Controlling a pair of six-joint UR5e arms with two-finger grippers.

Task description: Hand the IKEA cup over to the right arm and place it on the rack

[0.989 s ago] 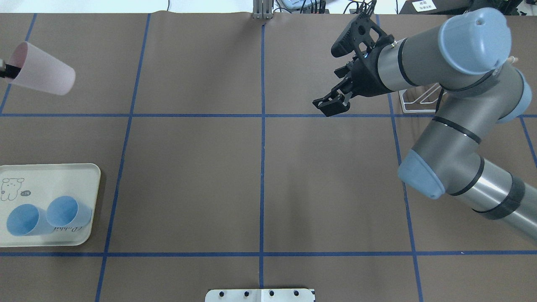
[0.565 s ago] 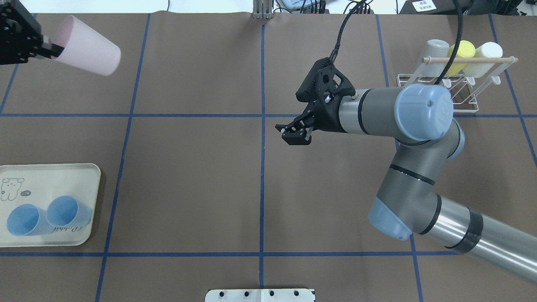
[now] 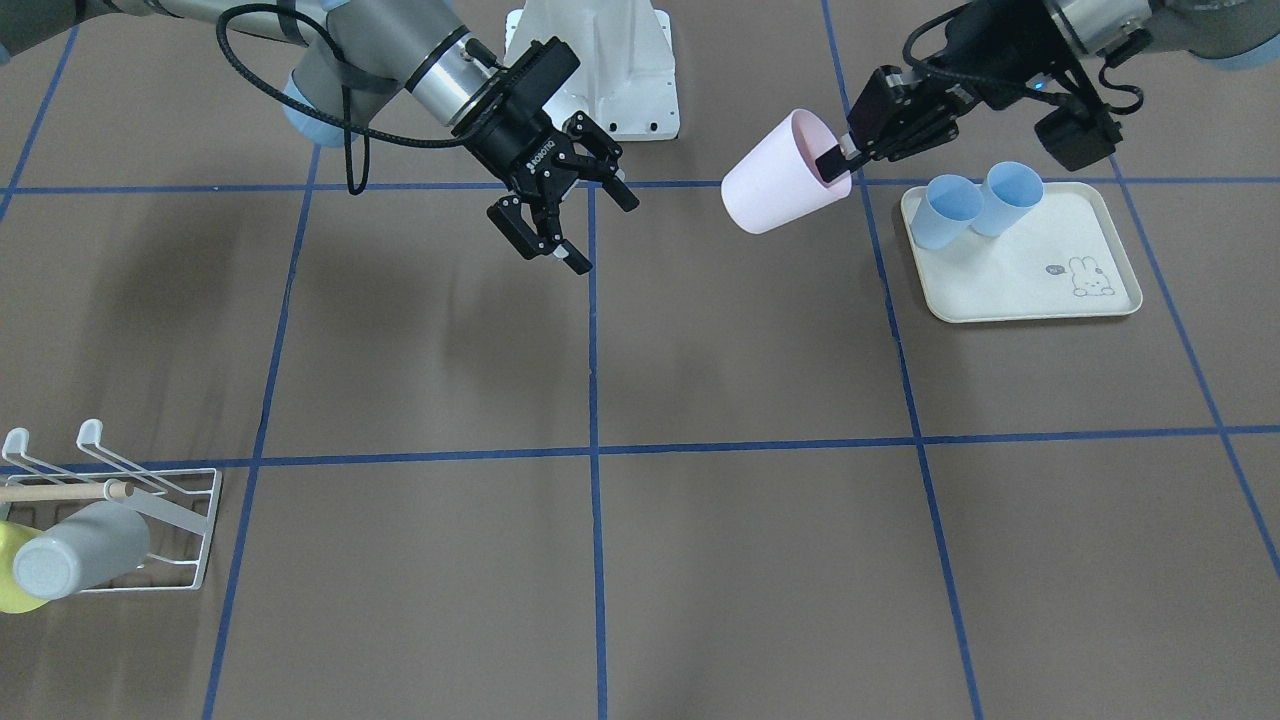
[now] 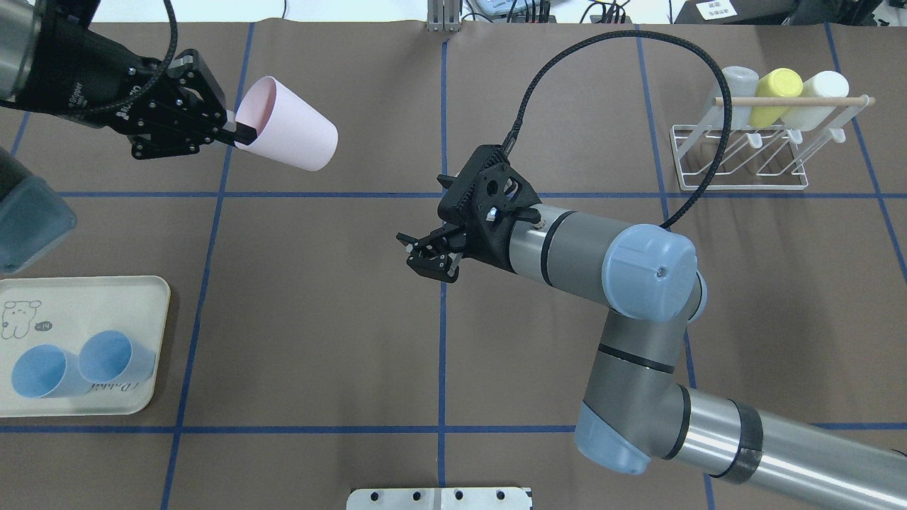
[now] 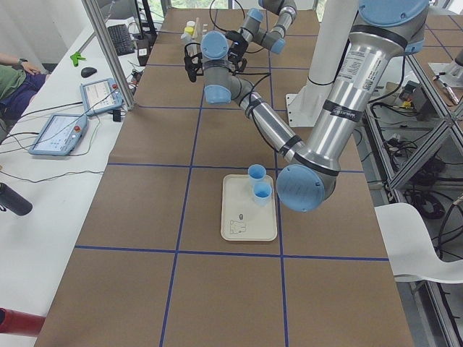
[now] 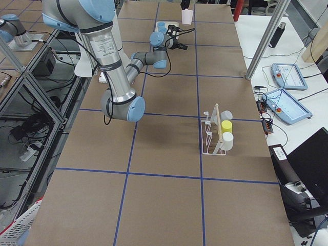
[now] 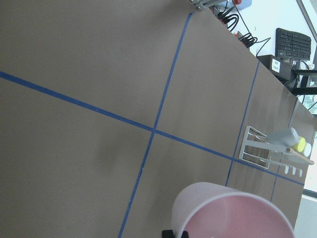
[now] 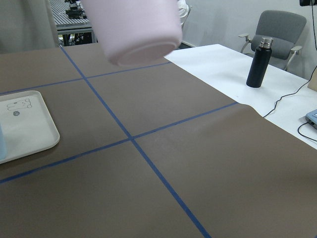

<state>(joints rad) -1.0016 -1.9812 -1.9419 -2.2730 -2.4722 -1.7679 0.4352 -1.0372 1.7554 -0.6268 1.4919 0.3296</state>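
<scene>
The table wears a brown cover, split into large squares by blue tape lines. Above its far left part the left pincer is clenched on the rim of the pink cup, one finger inside the mouth. The cup hangs clear of the surface, tilted, with its base pointing toward the table's middle. The right pincer hovers over the table's centre, spread wide and empty, well apart from the cup. The rack stands near the far right corner with grey, yellow and white cups slanted on its prongs. A cream tray at the left end, toward the robot's edge, carries two blue cups. Beyond the far edge, a white table bears control tablets and a black bottle, with a grey chair behind.
</scene>
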